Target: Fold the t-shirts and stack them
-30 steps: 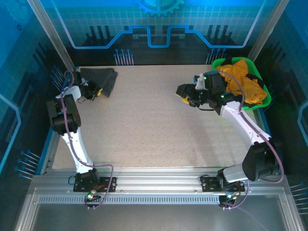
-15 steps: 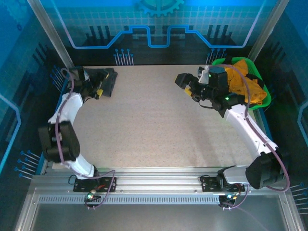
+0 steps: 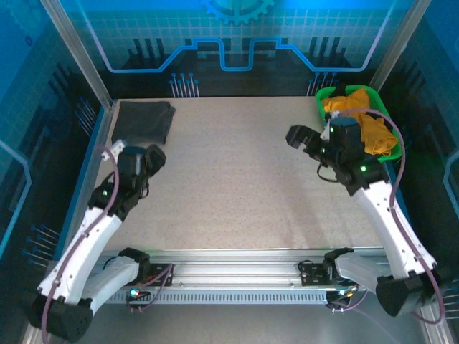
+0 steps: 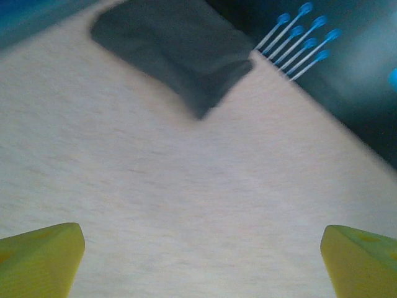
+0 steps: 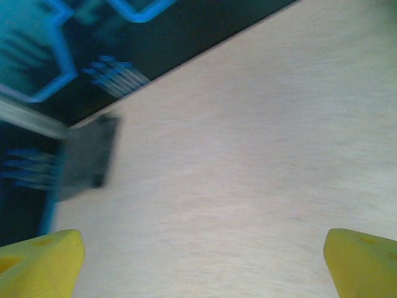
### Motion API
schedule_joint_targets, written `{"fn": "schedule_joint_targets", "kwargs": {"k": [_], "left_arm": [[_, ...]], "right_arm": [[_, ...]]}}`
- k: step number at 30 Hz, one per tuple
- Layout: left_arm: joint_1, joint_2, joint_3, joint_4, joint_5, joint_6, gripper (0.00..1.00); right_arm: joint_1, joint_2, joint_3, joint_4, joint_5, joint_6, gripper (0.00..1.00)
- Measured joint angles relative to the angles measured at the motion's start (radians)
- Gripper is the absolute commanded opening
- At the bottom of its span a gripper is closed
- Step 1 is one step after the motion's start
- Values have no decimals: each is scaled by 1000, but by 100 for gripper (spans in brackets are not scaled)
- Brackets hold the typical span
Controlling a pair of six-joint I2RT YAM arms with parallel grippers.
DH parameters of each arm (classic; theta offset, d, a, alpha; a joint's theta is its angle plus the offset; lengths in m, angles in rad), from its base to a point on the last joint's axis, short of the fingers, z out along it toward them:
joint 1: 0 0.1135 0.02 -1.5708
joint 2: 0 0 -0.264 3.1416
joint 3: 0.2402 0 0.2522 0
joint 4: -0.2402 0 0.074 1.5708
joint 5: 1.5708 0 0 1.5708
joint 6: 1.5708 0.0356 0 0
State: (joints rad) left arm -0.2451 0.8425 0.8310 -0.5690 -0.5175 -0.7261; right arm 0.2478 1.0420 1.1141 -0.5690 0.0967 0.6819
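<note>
Grey t-shirt (image 3: 145, 120) folded; left gripper (image 3: 153, 159), right gripper (image 3: 297, 137) spread empty. Now reach into the basket (image 3: 324, 94) for your orange t-shirt (image 3: 373, 132).

We see the right gripper (image 5: 200, 264) with its two yellow fingertips (image 5: 40, 261) spread wide at the bottom corners and pale speckled table (image 5: 260, 143) showing between them. At the table's far left edge lies a dark grey t-shirt (image 5: 87, 158), blurred and apparently folded flat. Near it, blue pegs (image 5: 115, 71) stand against a dark backdrop (image 5: 205, 25).
</note>
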Motion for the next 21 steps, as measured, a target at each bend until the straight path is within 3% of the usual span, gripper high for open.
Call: {"fn": "schedule_joint_targets", "kwargs": {"k": [3,8,15,21], "left_arm": [[1,-90,-195,92,-27,227,99],[62,-45,-394,328,19,421,99],[185,301,-414,678,110,475,99],[250,499,-407,935,188,471,99]], "right_arm": [[0,-117,-259,100,169,-153,100],[11,-156,-600,266,351,-410,100],[-40,45,-678,548,363,-509,100],[-79,201,-686,813,302,-534,100]]}}
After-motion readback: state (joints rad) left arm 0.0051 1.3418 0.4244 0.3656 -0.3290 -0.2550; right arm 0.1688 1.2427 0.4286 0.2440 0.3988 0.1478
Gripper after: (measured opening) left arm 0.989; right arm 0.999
